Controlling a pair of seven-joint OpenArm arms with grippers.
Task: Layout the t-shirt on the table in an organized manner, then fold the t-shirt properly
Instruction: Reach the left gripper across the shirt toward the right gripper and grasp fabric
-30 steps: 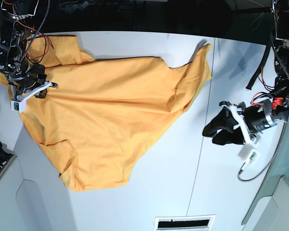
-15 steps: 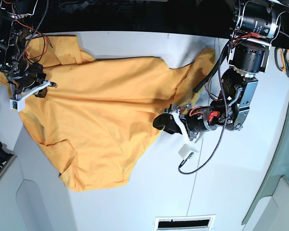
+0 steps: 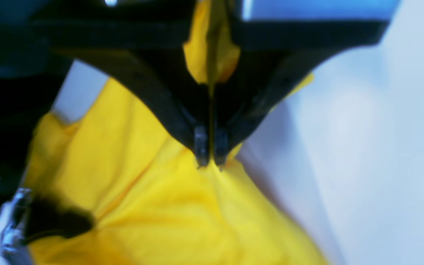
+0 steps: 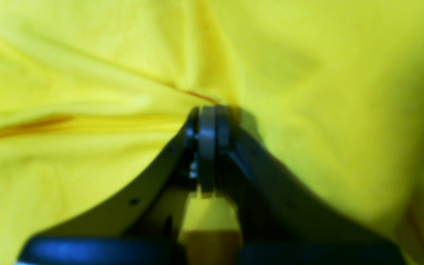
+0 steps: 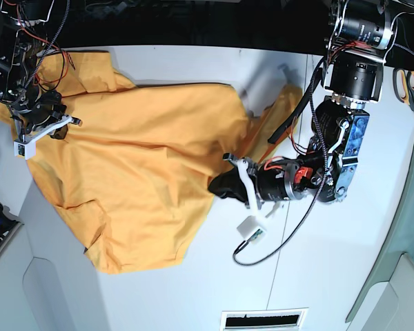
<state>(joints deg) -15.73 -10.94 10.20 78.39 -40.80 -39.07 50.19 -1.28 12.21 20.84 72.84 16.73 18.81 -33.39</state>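
Base view: you had both grippers, left gripper [image 5: 219, 185] and right gripper [image 5: 43, 118], clamped on the limp t-shirt [image 5: 145, 158]; grip its cloth.

White matte tabletop [image 5: 331, 276] fills most of base view, w/ a thin dark seam running front to back on the view's right half. Orange-yellow t-shirt [image 5: 138, 158] lies directly on it, spread over the view's left and centre, rumpled, not flat. One sleeve bunched at far left corner; another part stretches toward far edge near the seam. Hem end points to near edge, creased. Bare white surface shows near and to the right of the shirt. Small vent-like slot [image 5: 264, 319] sits at near edge.
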